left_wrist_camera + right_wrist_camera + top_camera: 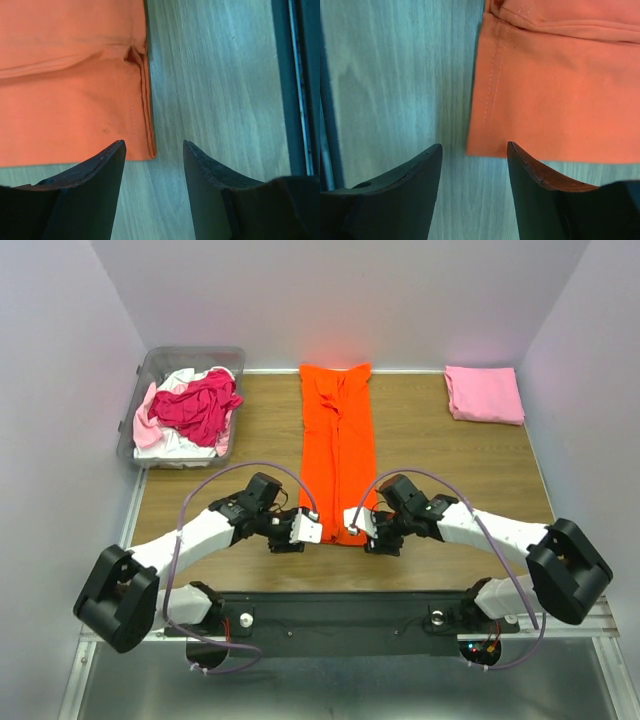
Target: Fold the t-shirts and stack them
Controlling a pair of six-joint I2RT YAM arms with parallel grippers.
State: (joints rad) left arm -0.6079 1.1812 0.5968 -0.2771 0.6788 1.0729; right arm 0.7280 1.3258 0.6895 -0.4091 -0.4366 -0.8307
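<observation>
Bearing orange t-shirt (pixel 338 450): wooden table (pixel 450 470), pale walls (pixel 340 290).

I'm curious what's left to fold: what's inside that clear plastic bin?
The bin holds a crumpled crimson shirt on top, pale pink cloth and white cloth beneath. Anything lower is covered.

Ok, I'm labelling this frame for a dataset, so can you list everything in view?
orange t-shirt: one, bright orange, folded into a long strip, centre of table
pink t-shirt: one, light pink, folded, far right corner
bin: one, clear plastic, far left corner
magenta t-shirt: one, crumpled, on top in the bin
pale pink cloth: at least one, left side of the bin
white cloth: at least one, under the magenta one
table: one, wood
left gripper: one, black fingers, open, at the strip's near left corner
right gripper: one, black fingers, open, at its near right corner
</observation>
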